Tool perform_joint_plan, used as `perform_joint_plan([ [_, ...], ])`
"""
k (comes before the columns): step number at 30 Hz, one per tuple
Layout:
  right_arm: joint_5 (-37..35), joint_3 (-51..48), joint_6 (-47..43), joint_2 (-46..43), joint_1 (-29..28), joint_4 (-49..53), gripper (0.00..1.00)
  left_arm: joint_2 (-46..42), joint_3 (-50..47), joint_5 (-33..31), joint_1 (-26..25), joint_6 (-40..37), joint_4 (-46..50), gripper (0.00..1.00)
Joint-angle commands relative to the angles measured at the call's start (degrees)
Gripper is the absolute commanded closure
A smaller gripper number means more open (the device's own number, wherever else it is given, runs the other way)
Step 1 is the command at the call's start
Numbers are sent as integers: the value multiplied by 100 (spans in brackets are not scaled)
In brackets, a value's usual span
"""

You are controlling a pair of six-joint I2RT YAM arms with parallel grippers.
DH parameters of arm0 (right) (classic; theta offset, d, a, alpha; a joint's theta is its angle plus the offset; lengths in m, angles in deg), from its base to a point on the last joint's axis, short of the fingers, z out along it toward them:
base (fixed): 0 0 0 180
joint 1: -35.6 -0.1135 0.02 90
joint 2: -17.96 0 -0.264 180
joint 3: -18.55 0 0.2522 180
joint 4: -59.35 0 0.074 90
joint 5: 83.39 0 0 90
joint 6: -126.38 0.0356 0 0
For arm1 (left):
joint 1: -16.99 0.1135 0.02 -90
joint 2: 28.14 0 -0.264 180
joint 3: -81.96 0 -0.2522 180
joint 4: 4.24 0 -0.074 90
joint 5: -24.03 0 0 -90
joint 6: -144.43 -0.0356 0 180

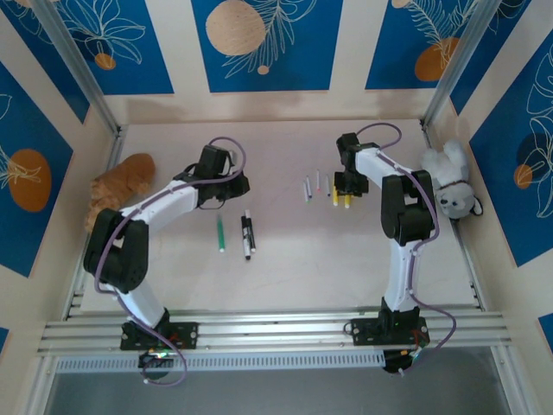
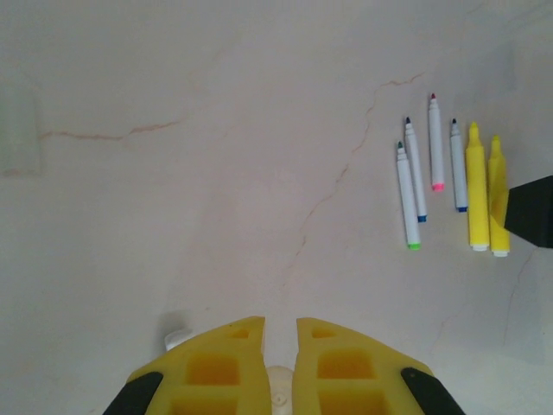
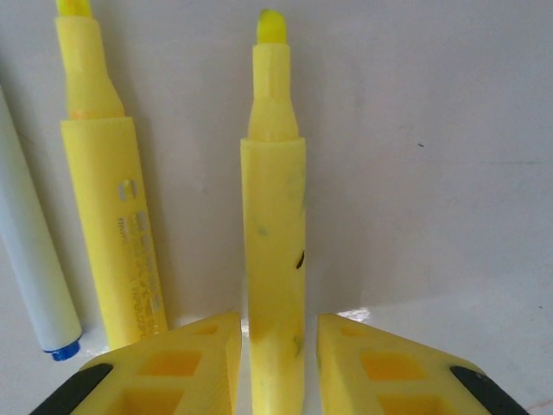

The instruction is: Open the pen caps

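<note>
- Pale marble-look table (image 1: pixel 285 277), blue leaf-print panels (image 1: pixel 259 43) on the walls behind, and by my read you're well into this one.
- Over on the far right there's a row of 6 pens, and all 6 show bare tips in the left wrist view. That's a green-ended pen (image 2: pixel 404 197), a blue-ended pen (image 2: pixel 416 173), a pink-ended pen (image 2: pixel 435 147), a second blue-ended pen (image 2: pixel 457 164) and 2 yellow highlighters (image 2: pixel 476 186). I'd call those 6 done.
- Nearer the middle you've got a green pen (image 1: pixel 220 233) with 2 dark pens (image 1: pixel 247 235) just beside it, well apart from the row. They're too small from above to tell if they're capped, so I'd guess they're what's left.
- I can't pick out any loose pen caps for sure. A small white bit (image 2: pixel 177 337) lies on the table just left of the left gripper (image 2: pixel 279 324) and could be 1, but I can't tell.
- Your right gripper (image 3: pixel 278 327) has its jaws parted either side of 1 highlighter (image 3: pixel 273 216), with a slim gap on each side, so it's not pinching. That highlighter lies flat with its chisel tip pointing away and a few dark specks on the body. The other highlighter (image 3: pixel 108 216) lies just beside it, also uncapped.
- Your left gripper is closed, hovering over bare table. There's a pale round something low between its fingers, and I can't tell what it is.
</note>
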Motion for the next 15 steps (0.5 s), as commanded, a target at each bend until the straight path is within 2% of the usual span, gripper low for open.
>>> perform_joint_plan([
  [1,-168,-225,190,-702,-53,34,70,308,499,-167,69,-289,295,100],
  [8,-227,-736,406,-2176,-642,-65,69,1428,1771,-997,79,-817,1121,100],
  [13,-365,-815,536,-2735,-1130,45,69,2095,2651,-1820,94,-1341,1829,100],
  [15,-383,-879,573,-2908,-1273,11,69,2222,2764,-2039,105,-1470,1841,100],
])
